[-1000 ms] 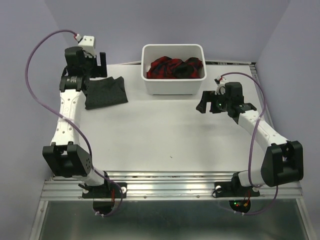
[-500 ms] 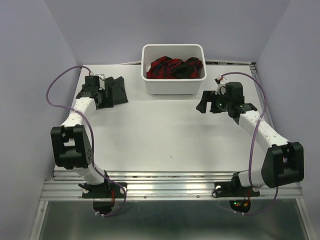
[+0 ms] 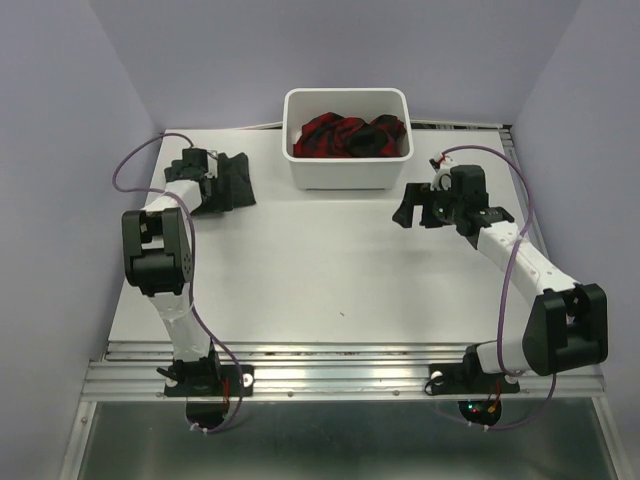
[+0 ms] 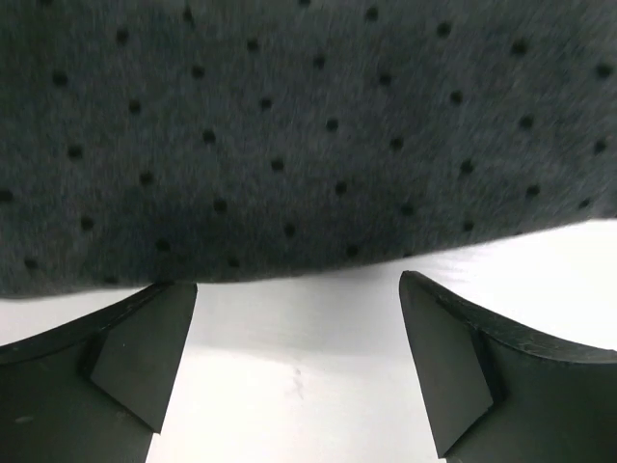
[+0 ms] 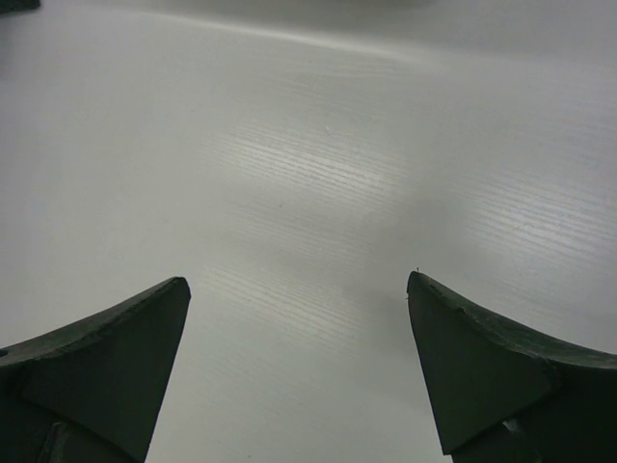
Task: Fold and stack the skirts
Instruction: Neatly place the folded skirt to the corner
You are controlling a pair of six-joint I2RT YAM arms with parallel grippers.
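The dark charcoal grey skirt [image 3: 232,182], folded, lies flat at the table's far left. It fills the upper part of the left wrist view [image 4: 308,135] with its dotted texture. My left gripper [image 3: 205,182] sits low at the skirt's near edge, open and empty, its fingertips [image 4: 145,328] on bare table just short of the cloth. The red-and-navy plaid skirt [image 3: 350,136] lies crumpled in the white tub [image 3: 345,172]. My right gripper [image 3: 412,208] is open and empty over bare table, right of the tub; its fingertips [image 5: 463,347] frame only the white surface.
The white tub stands at the back centre. The table [image 3: 320,270] ends at a metal rail along the near edge. Purple walls close in on both sides. A purple cable [image 3: 135,165] loops by the left arm.
The left arm has swung down from above the grey skirt and folded back, bringing its gripper low at the skirt's near edge. The right arm has not moved.
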